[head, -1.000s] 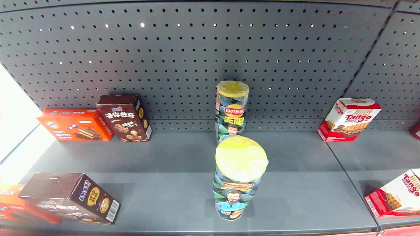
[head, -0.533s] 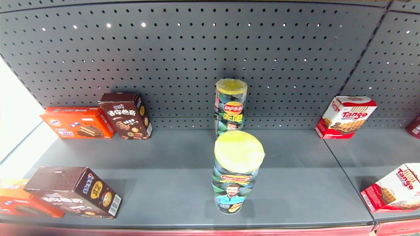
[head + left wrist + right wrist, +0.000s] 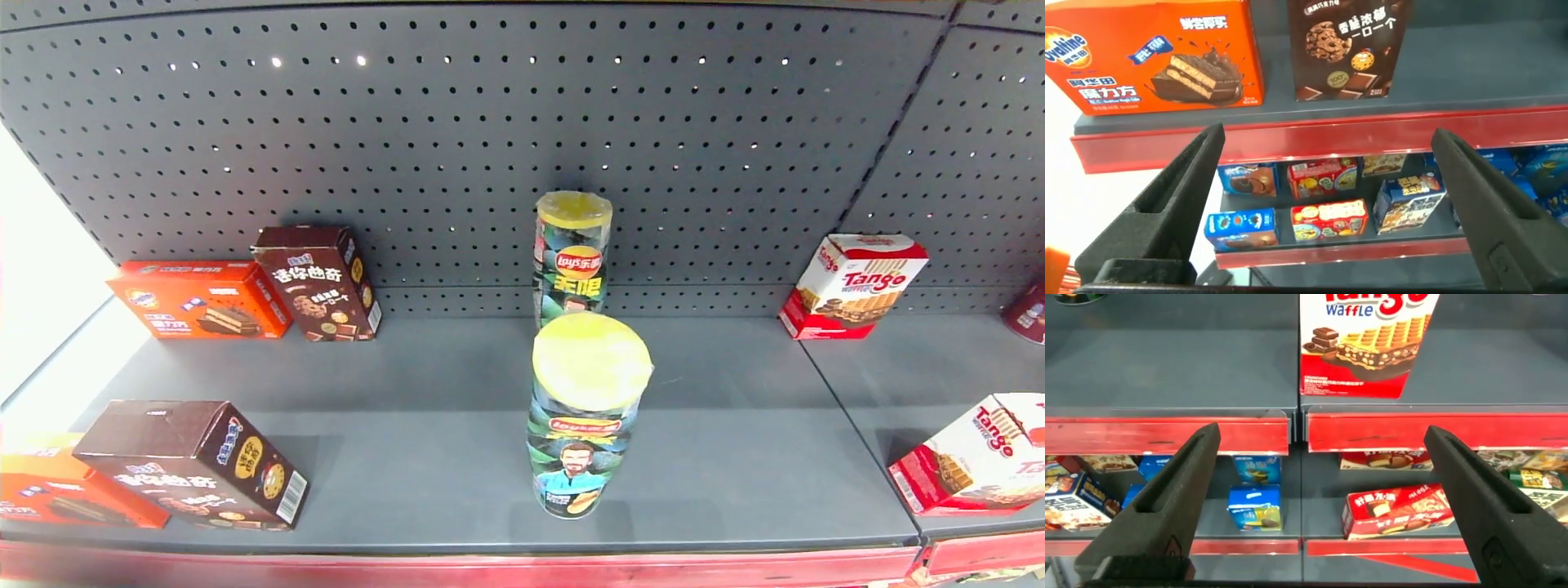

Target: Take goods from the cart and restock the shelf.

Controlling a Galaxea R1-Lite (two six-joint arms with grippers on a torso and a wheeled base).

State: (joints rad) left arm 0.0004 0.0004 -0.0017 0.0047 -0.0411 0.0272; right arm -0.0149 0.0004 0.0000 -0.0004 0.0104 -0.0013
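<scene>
Two tall chip cans with yellow lids stand mid-shelf, one near the front point(image 3: 586, 412) and one by the back wall point(image 3: 573, 257). The grey shelf point(image 3: 408, 425) also holds two orange cake boxes point(image 3: 200, 298), two brown cookie boxes point(image 3: 318, 282) point(image 3: 196, 465) and two red-and-white wafer boxes point(image 3: 857, 286) point(image 3: 971, 465). My left gripper point(image 3: 1327, 132) is open and empty, level with the shelf's red front edge, below an orange cake box point(image 3: 1151, 57) and a cookie box point(image 3: 1351, 49). My right gripper point(image 3: 1323, 431) is open and empty, below a wafer box point(image 3: 1368, 343).
A perforated grey back panel point(image 3: 490, 122) closes the shelf behind. A dark red can point(image 3: 1030, 314) stands at the far right. Lower shelves hold several small boxes point(image 3: 1323, 220) point(image 3: 1253, 506). Bare shelf lies on either side of the front can.
The whole head picture has shifted: the shelf's goods sit higher and the red front edge has come into view, so the camera moved. The goods themselves have not moved.
</scene>
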